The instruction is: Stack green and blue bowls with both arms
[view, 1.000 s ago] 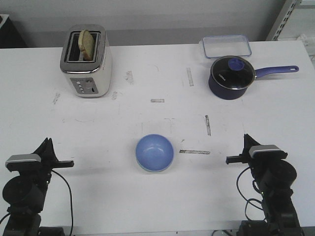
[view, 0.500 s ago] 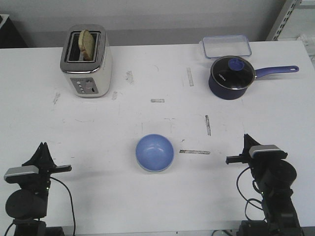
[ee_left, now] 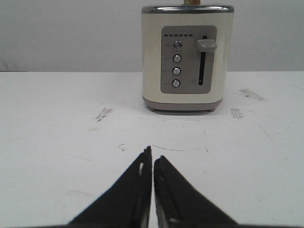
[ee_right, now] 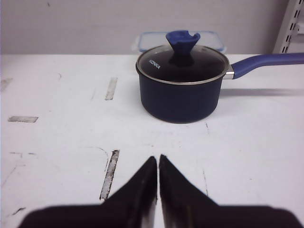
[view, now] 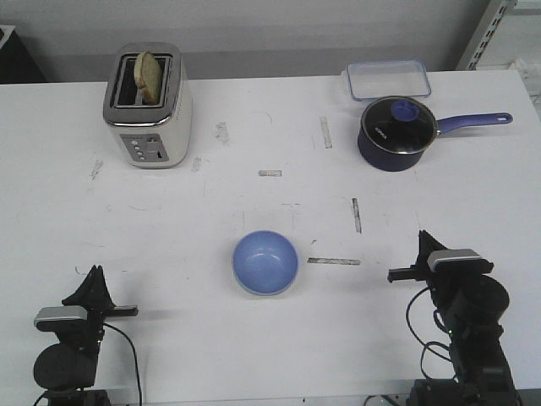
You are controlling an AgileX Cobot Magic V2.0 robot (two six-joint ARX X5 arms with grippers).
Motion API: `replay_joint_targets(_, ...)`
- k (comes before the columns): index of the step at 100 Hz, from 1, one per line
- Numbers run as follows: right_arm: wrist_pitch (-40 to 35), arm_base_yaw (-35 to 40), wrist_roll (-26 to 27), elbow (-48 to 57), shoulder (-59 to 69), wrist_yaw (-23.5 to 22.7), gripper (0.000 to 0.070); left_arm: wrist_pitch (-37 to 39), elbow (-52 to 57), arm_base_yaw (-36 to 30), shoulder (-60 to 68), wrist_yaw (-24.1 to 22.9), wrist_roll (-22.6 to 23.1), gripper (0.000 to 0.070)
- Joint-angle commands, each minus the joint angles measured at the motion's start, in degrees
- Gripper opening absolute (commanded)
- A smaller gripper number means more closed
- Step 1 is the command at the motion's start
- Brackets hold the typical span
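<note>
Front view: the blue bowl is seen nested atop the green bowl, mid-surface, between both arms; the left end effector and right end effector are clenched, empty; stacking is judged complete; only parking remains.

Two black robot arms sit at the near edge of the scene. The left arm is a rounded black joint housing topped by a small silver-grey camera block, with a thin black cable looping beside it. The right arm has bulkier black rounded segments, the same silver-grey block on top, and loose black cables curling along its side. The left gripper and right gripper each have two matte black fingers tapering to sharp points.
</note>
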Motion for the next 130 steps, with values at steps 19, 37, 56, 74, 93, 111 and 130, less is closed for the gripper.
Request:
replay_joint_targets(19,2.71,0.07,-0.24,0.15,0.15,0.04,0.0,2.12,-1.22,-0.09,-0.22,-0.02,0.33,0.0002)
replay_joint_targets(37,3.28,0.07,-0.24,0.15,0.13,0.04,0.0,2.12,-1.22,-0.09,-0.22,-0.02,0.31,0.0002)
replay_joint_targets(56,3.28,0.04,-0.24,0.15,0.15,0.04,0.0,2.12,-1.22,-0.09,-0.22,-0.02,0.33,0.0002)
replay_joint_targets(74,3.28,0.04,-0.24,0.15,0.13,0.04,0.0,2.12,-1.22,-0.09,-0.22,-0.02,0.33,0.0002)
replay_joint_targets(93,3.3,0.04,-0.24,0.15,0.13,0.04,0.0,2.12,-1.22,-0.09,-0.22,-0.02,0.33,0.0002)
replay_joint_targets(111,3.32,0.04,-0.2,0.13,-2.05,0.04,0.0,2.12,-1.22,-0.09,-0.22,0.0,0.33,0.0002)
replay_joint_targets(130,3.54,0.35,0.0,-1.64,-5.05,0.48,0.0,2.12,-1.22,-0.09,-0.22,-0.02,0.31,0.0002)
